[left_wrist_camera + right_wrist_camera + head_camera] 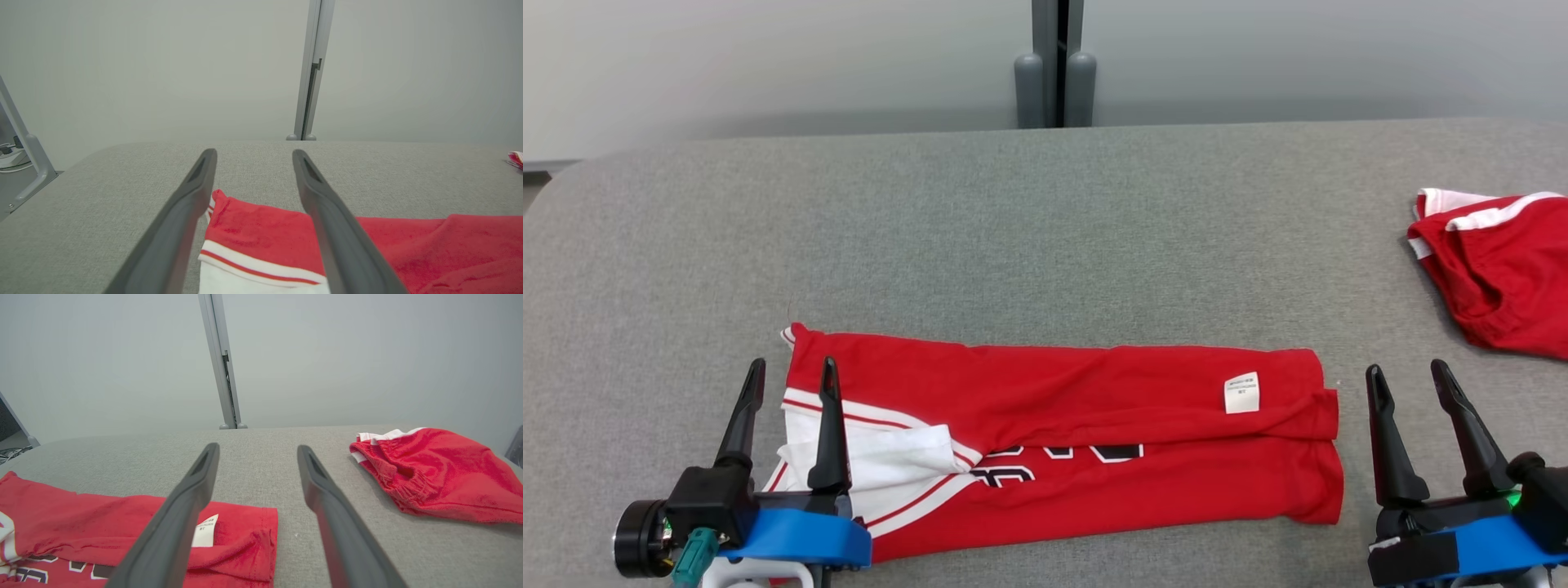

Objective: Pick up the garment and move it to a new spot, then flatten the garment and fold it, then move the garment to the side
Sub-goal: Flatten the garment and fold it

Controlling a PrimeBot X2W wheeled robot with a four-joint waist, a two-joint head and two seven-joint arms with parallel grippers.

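Grey table (1045, 212) — garment (1078, 425) lies under left tool (793, 365), beside right tool (1406, 368).

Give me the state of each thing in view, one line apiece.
jersey: folded into a long strip, lying free on the table.
second red garment: crumpled, lying at the right.
left gripper: open, holding nothing.
right gripper: open, holding nothing.

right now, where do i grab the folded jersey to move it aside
Grip the red jersey at its short ends: it lies as a long folded strip. Left pincer from above on the white-trimmed end beneath it; right pincer in from the right onto the stacked hem, probably keeping the fold.
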